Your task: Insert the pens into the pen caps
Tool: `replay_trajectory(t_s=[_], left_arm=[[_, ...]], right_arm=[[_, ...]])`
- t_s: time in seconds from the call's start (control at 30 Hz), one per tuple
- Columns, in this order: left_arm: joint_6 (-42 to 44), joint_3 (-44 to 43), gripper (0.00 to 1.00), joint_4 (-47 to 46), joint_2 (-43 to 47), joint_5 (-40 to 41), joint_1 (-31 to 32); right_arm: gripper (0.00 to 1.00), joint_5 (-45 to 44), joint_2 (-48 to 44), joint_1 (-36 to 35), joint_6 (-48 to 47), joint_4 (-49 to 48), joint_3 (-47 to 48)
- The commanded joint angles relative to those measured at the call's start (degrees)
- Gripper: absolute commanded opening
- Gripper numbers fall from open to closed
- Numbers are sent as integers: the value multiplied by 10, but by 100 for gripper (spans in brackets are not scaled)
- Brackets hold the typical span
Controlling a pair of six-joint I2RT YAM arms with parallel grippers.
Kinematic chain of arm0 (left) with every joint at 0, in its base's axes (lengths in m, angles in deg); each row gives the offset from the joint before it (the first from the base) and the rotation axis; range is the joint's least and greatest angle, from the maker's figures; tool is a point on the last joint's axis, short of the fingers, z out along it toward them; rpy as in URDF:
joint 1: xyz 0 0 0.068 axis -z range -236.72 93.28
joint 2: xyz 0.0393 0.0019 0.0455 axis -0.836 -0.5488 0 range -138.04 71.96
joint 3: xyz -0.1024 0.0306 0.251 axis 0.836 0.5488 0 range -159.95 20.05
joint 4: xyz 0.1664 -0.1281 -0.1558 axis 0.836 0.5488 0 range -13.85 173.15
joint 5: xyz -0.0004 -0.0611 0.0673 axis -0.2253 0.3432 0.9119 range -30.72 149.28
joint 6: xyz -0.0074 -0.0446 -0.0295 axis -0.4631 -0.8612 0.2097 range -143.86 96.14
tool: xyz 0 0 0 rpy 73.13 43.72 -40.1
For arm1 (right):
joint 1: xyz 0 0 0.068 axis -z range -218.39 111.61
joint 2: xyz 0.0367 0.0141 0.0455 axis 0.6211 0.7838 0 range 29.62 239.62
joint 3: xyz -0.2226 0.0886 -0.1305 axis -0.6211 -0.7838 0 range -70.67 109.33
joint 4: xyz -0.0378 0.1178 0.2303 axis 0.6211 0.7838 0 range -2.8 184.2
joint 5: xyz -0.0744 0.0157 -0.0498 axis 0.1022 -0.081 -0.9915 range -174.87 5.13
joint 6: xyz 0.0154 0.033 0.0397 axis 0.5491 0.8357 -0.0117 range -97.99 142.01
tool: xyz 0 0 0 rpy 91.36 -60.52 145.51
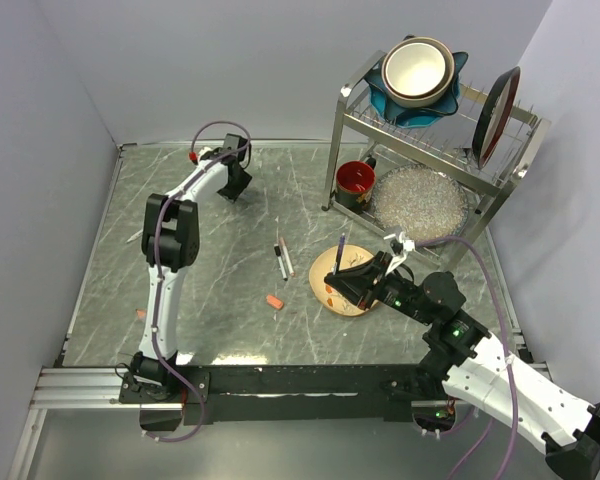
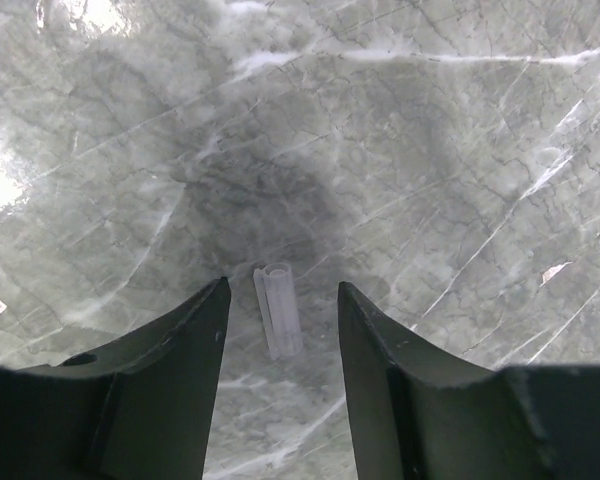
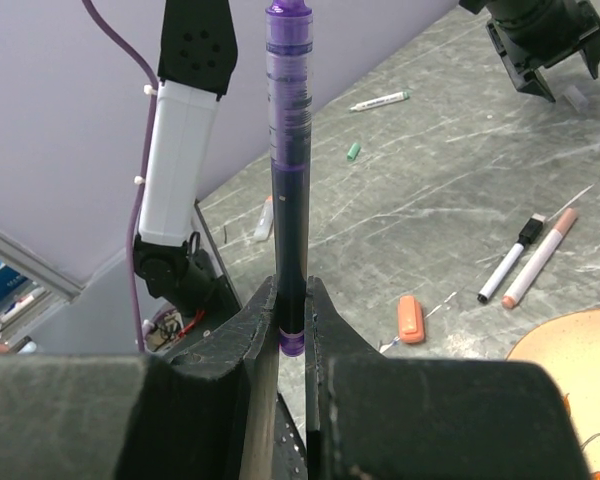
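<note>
My right gripper (image 3: pixel 292 310) is shut on the lower end of a dark purple pen (image 3: pixel 288 180) and holds it upright above the wooden plate (image 1: pixel 332 296); the pen also shows in the top view (image 1: pixel 340 254). My left gripper (image 2: pixel 280 300) is open, low over the back of the table (image 1: pixel 236 186), left of centre. A clear stubby cap (image 2: pixel 278 310) lies flat between its fingers, touching neither. Two pens, one black-tipped (image 1: pixel 279 262) and one pink-tipped (image 1: pixel 287 257), lie side by side mid-table. An orange cap (image 1: pixel 274 301) lies in front of them. A green-tipped pen (image 3: pixel 380 100) and a green cap (image 3: pixel 353 151) lie far left.
A metal dish rack (image 1: pixel 435 130) stands at the back right with stacked bowls (image 1: pixel 418 72), an upright plate (image 1: pixel 495 115) and a glass dish (image 1: pixel 420 203). A red cup (image 1: pixel 355 180) stands inside the rack. A small orange piece (image 1: pixel 140 313) lies near the left arm's base.
</note>
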Motion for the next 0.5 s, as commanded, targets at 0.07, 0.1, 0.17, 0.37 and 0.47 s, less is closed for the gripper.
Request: replay_trajectory(t_s=[0.07, 0.1, 0.17, 0.37, 0.47], left_arm=[[-12, -17, 50, 52, -14, 6, 10], [-10, -14, 50, 55, -13, 8, 10], [6, -12, 47, 63, -14, 0, 11], [49, 7, 40, 89, -7, 16, 21], [65, 23, 40, 91, 4, 19, 20]], right_arm=[[0, -11, -12, -1, -11, -11, -3], [0, -11, -12, -1, -11, -11, -3], [0, -11, -12, -1, -11, -11, -2], [0, -7, -11, -1, -8, -6, 3], [0, -3, -11, -1, -6, -2, 10]])
